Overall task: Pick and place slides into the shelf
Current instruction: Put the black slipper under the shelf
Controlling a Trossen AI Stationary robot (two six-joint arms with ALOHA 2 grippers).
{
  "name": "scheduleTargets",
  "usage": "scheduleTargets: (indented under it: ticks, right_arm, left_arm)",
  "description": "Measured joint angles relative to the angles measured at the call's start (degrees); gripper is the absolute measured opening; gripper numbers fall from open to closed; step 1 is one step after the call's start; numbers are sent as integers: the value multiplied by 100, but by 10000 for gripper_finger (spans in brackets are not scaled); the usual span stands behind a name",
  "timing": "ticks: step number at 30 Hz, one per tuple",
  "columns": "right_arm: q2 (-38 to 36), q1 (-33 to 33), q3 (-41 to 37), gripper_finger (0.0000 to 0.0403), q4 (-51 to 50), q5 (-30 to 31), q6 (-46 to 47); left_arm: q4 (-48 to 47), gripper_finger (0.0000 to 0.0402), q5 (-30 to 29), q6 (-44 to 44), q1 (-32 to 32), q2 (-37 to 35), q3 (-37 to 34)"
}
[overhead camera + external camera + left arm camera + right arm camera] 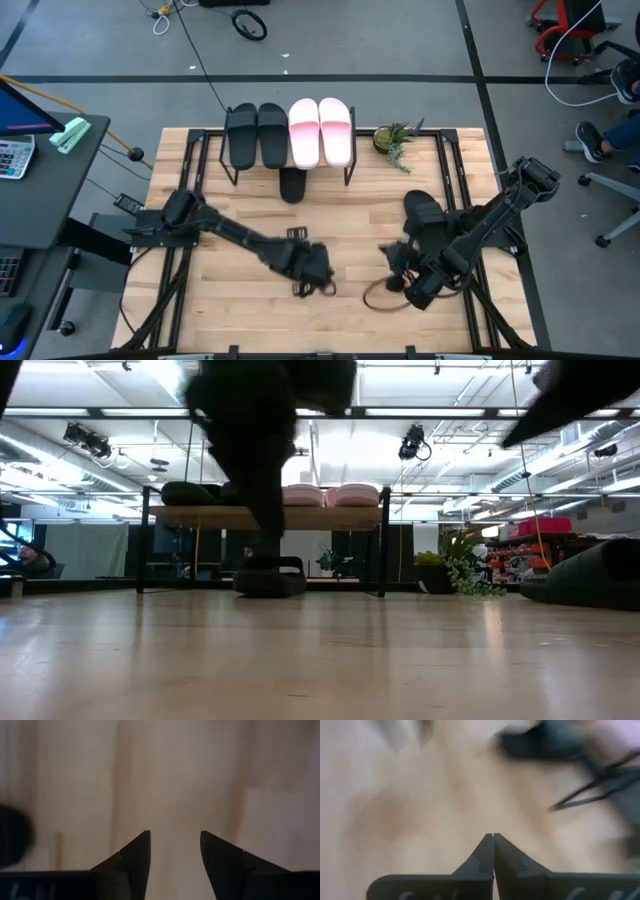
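Currently four slides, two black (257,134) and two pink (321,130), sit on the shelf (350,165) at 12 o'clock; another black one (292,184) lies beneath, the last (424,211) at 3 o'clock. Left gripper (315,275), fingers apart, holds nothing; right gripper (400,262) is pressed together. Best: spread wide, approach the strap squarely.

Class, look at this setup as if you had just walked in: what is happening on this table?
Two robot arms are sorting slides onto a shelf. Two black slides and two pink slides sit on top; one black slide lies underneath, another on the table by the right arm. The left gripper is open and empty, the right gripper shut and empty.
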Motion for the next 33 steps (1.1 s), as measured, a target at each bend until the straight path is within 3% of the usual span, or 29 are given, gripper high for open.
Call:
scheduleTargets:
  ticks: [4,7,11,14,18,21,23,26,29,33]
  right_arm:
    - [0,629,0,3,324,-1677,-291]
    - [10,1148,0,3,778,-2314,-375]
    - [13,1654,0,3,1231,-2482,-422]
    - [60,1824,0,2,1214,-2283,-280]
    - [162,1646,0,11,1201,-2065,3]
    - [168,1352,0,26,1132,-2179,-147]
    - [168,1175,0,37,1029,-2407,-184]
    - [269,1051,0,50,629,-3218,-487]
    - [485,1058,-2,64,-162,-3963,-83]
    - [852,1228,-2,80,-1126,-4266,258]
  left_arm:
    - [-576,162,-25,-657,-473,0,77]
    - [-1059,156,-288,-1540,-733,-65,105]
    - [-1934,149,-943,-2421,-904,-156,106]
    - [-2640,149,-1165,-2979,-944,-213,106]
    - [-3478,154,-1193,-3807,-934,-238,106]
    - [-3423,156,-1197,-3818,-935,-245,85]
    - [-3376,155,-1200,-3701,-936,-265,84]
    - [-3445,151,-1197,-3698,-940,-269,84]
    - [-3457,145,-1209,-3686,-940,-269,84]
    - [-3458,139,-1211,-3692,-940,-269,84]
